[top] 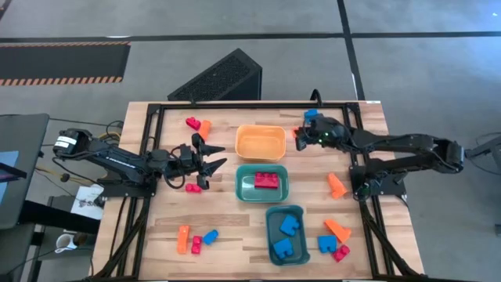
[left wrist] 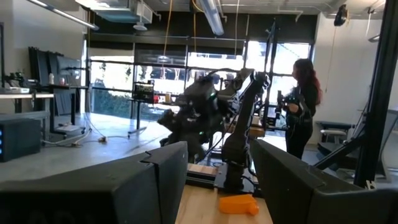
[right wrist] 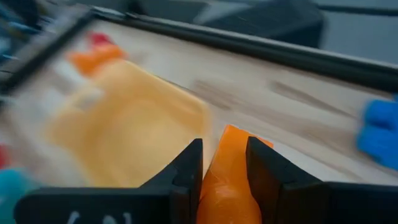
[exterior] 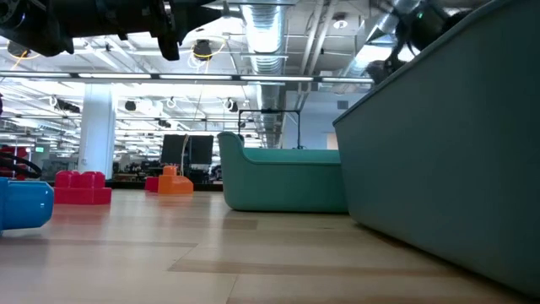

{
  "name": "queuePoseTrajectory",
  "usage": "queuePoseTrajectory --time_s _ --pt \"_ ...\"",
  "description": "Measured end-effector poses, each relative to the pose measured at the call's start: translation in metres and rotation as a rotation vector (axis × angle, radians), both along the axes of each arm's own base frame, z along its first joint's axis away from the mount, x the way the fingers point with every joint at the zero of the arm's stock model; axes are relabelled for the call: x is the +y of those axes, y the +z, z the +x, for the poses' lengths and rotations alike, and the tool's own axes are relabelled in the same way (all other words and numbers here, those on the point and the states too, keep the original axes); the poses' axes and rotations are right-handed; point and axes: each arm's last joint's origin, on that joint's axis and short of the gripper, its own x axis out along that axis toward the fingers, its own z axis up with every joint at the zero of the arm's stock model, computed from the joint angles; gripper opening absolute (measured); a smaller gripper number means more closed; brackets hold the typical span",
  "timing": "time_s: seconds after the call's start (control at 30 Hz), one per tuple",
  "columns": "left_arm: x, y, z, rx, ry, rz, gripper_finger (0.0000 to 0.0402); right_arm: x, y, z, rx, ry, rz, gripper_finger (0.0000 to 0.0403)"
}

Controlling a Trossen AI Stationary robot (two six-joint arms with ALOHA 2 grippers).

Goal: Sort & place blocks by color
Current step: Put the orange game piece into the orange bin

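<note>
My right gripper (top: 300, 135) hangs just right of the orange bin (top: 260, 142), shut on an orange block (right wrist: 225, 171). My left gripper (top: 208, 159) stands open above the table's left half and holds nothing. Loose blocks lie flat on the table: red (top: 192, 122) and orange (top: 205, 127) at the far left, red (top: 192, 187) by the left gripper, blue (top: 311, 114) at the far right, orange (top: 337, 185) on the right. The middle teal bin (top: 244, 188) holds a red block (top: 267, 180). The near teal bin (top: 300, 219) holds blue blocks (top: 285, 227). My right gripper pinches the orange block between its two fingers (right wrist: 188, 171), one on each of the block's sides (right wrist: 214, 163). The fingers come from the table's right side, slanting down. The block is lifted clear of the table, its far end (right wrist: 239, 135) sticking out past the fingertips.
Near the front edge lie an orange block (top: 182, 239), a red one (top: 196, 244) and a blue one (top: 210, 235) on the left, and orange (top: 338, 229), blue (top: 326, 244) and red (top: 340, 252) on the right. A person (left wrist: 301, 106) stands beyond the table.
</note>
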Motion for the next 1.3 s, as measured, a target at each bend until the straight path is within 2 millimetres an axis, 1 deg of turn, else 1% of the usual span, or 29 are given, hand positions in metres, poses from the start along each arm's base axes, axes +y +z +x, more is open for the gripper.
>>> queuePoseTrajectory --time_s 0.13,0.23,0.5,0.67,0.93,1.03,1.13,1.2,1.3 --pt "0.000 0.000 0.000 0.000 0.003 -0.001 0.0171 0.009 0.011 0.012 -0.135 0.090 -0.032 0.0107" --pt "0.000 0.000 0.000 0.000 0.007 -0.002 0.0171 0.014 0.012 0.021 -0.191 0.140 -0.039 0.0108" --pt "0.000 0.000 0.000 -0.001 0.007 -0.009 0.0171 0.010 -0.004 0.037 -0.182 0.145 -0.025 0.0109" --pt "0.000 0.000 0.000 -0.001 0.007 -0.008 0.0171 0.008 -0.013 0.046 -0.182 0.187 -0.001 0.0113" --pt "0.000 0.000 0.000 0.000 0.011 -0.009 0.0171 0.004 -0.011 0.061 -0.169 0.193 0.007 0.0116" --pt "0.000 0.000 0.000 0.000 0.011 -0.009 0.0171 0.003 -0.010 0.063 -0.152 0.197 0.006 0.0142" --pt "0.000 0.000 0.000 0.000 0.011 -0.008 0.0171 0.003 -0.010 0.063 -0.126 0.202 0.009 0.0190" --pt "0.000 0.000 0.000 0.001 0.011 -0.008 0.0171 0.003 -0.006 0.065 -0.106 0.217 -0.007 0.0227" --pt "0.000 -0.001 0.000 0.014 0.011 -0.008 0.0171 0.004 0.001 0.061 -0.055 0.258 -0.029 0.0271"
